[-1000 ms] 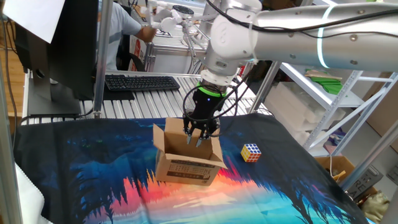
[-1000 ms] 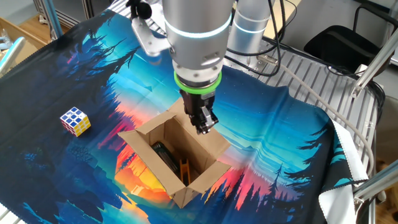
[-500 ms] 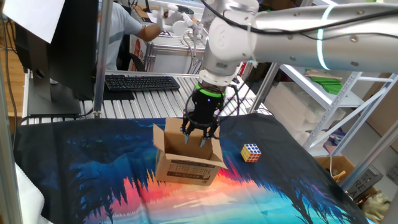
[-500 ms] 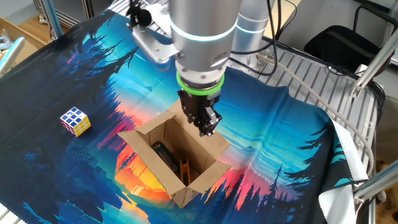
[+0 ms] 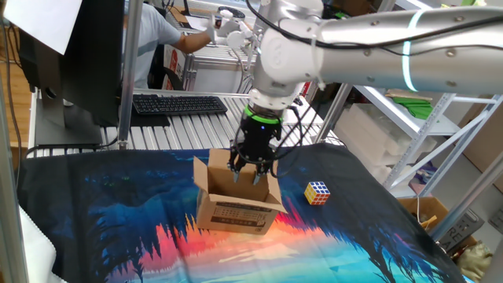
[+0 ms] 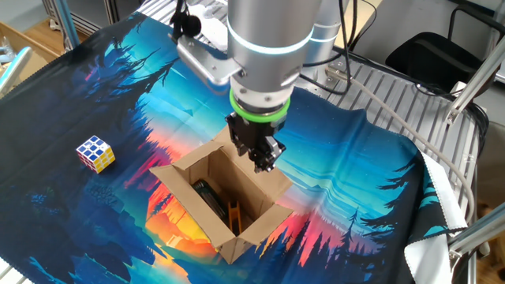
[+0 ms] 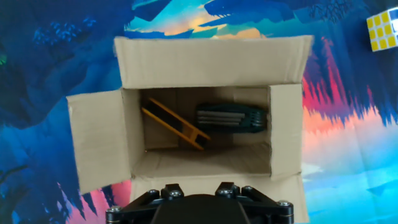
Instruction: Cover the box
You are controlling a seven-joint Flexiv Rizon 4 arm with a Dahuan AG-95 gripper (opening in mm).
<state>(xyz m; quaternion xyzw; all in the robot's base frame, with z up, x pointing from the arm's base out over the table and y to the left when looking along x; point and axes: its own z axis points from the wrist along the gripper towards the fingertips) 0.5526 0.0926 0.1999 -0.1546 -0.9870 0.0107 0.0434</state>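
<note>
The box (image 5: pixel 236 211) is a small brown cardboard carton on the printed cloth, with all its top flaps folded outward. From the other fixed view the box (image 6: pixel 207 175) shows a dark tool set and an orange tool lying inside. My gripper (image 5: pixel 246 176) hangs just above the rear flap, open, with its two fingers apart and nothing between them. The other fixed view puts the gripper (image 6: pixel 263 160) over the box's upper right edge. In the hand view the gripper (image 7: pixel 199 188) sits at the bottom edge, over the near flap of the box (image 7: pixel 211 59).
A Rubik's cube (image 5: pixel 317 192) lies on the cloth right of the box, also seen as the Rubik's cube (image 6: pixel 95 153) and the cube (image 7: pixel 383 30). A keyboard (image 5: pixel 179 104) and a monitor stand behind the cloth. A person works at the back.
The fingers have parted from a nearly shut stance. The hand has stayed above the box's rear flap. The box and the cube have not moved.
</note>
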